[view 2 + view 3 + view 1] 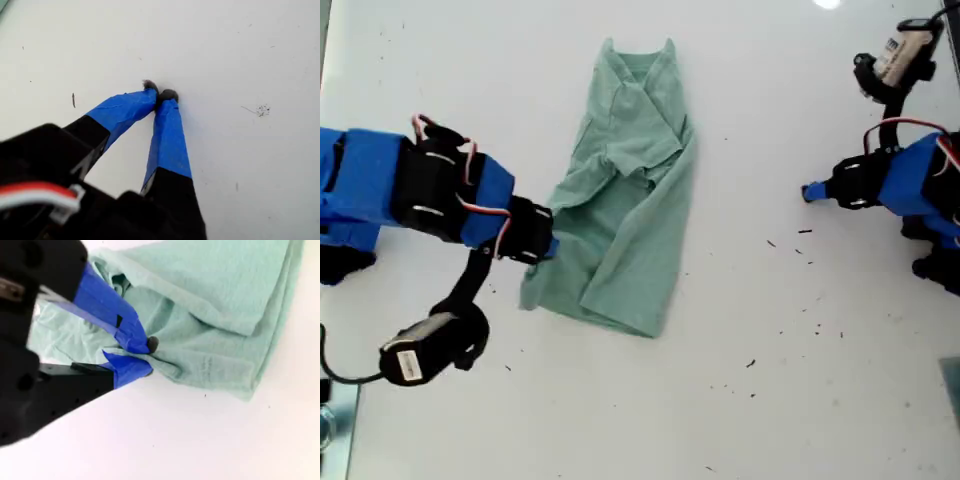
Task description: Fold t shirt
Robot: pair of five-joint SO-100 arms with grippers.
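Your pale sage-green cotton t shirt (625,195) lies half-folded mid-bench, soft and limp; take it at hems and corners. Your second tool (145,357) is clenched on its edge at the exterior view's left. Your first tool (160,94) is pinched together, empty, over bare white bench (250,60); its wrist view and the exterior view confirm that.

Both arms are blue and black, red-and-white wires looping, each claw (159,95) blue-taped
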